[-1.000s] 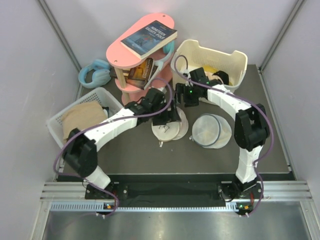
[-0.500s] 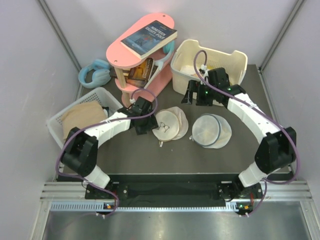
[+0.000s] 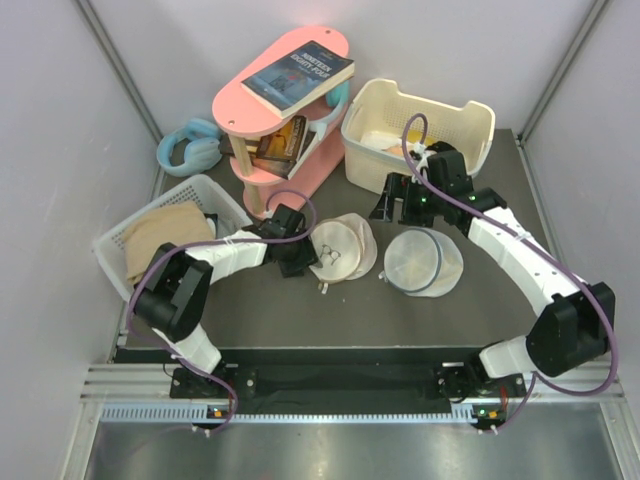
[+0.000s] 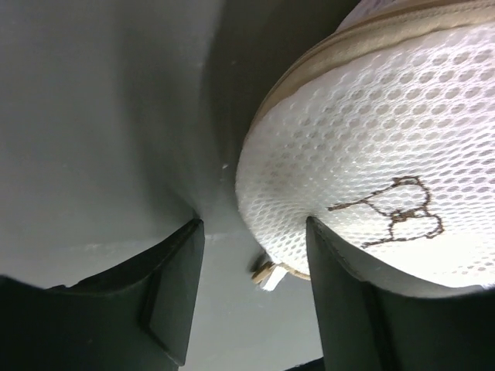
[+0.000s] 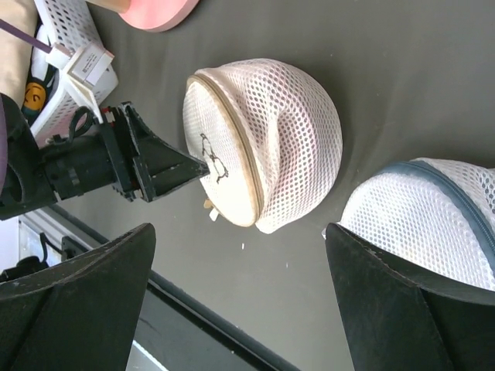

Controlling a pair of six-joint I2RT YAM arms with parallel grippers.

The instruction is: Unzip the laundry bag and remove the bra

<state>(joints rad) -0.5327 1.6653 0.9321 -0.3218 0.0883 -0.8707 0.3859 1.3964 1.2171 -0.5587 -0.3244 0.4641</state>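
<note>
Cream mesh laundry bag (image 4: 363,154) lies zipped just right of the left gripper (image 4: 251,259), whose jaws stand apart, zipper pull (image 4: 267,274) showing between them; right gripper (image 5: 240,263) gapes empty. Unzipping and bra removal remain.

A pink oval two-tier plastic shelf (image 3: 240,100) stands at the back of the dark grey table mat (image 3: 400,320), a dark-covered paperback book (image 3: 298,75) flat on its top; the lower tier holds what may be more books (image 3: 282,140). Pale blue headphones (image 3: 190,150) lie just left of it. A white lattice basket (image 3: 215,192) at the left holds beige cloth (image 3: 165,235). A cream plastic basket (image 3: 455,115) sits back right, and a round white mesh bag with a grey-blue rim (image 3: 420,262) lies in front of it.
</note>
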